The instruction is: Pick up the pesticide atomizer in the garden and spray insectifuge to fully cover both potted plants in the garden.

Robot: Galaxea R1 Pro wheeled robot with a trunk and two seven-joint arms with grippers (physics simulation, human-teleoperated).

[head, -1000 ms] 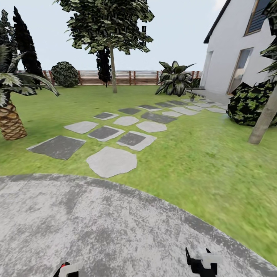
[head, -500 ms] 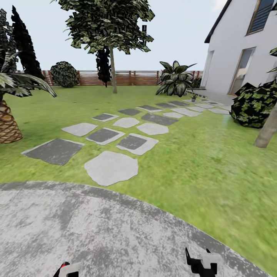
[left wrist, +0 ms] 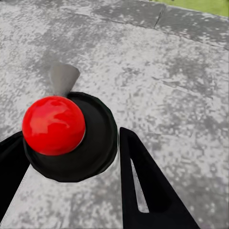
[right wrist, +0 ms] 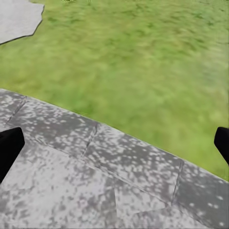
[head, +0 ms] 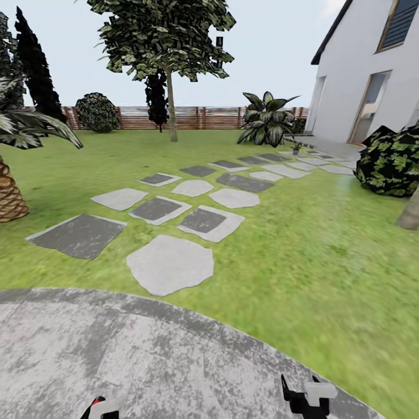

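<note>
My left gripper (left wrist: 71, 162) is shut on the pesticide atomizer (left wrist: 53, 125), a black round body with a red ball top and a grey nozzle, held over the grey paving. In the head view the left gripper (head: 102, 408) shows at the bottom edge with a bit of red. My right gripper (right wrist: 114, 145) is open and holds nothing, hanging over the edge of the patio; it appears in the head view (head: 305, 397) too. One small potted plant (head: 297, 148) stands far off beside the stepping stones, near the house. The garden lawn (head: 302, 244) spreads ahead.
A curved grey patio (head: 145, 355) lies underfoot. Stepping stones (head: 170, 263) lead toward the white house (head: 361, 87). A palm trunk (head: 9, 192) stands left, a tree (head: 170, 105) mid-lawn, a big striped plant (head: 266, 119), a dark bush (head: 393, 160) right, a wooden fence (head: 192, 117) behind.
The whole head view has shifted: the patio edge sits lower, and the palm and right-hand trunk slide outward, so the camera moved forward. Both grippers hold their places in the picture.
</note>
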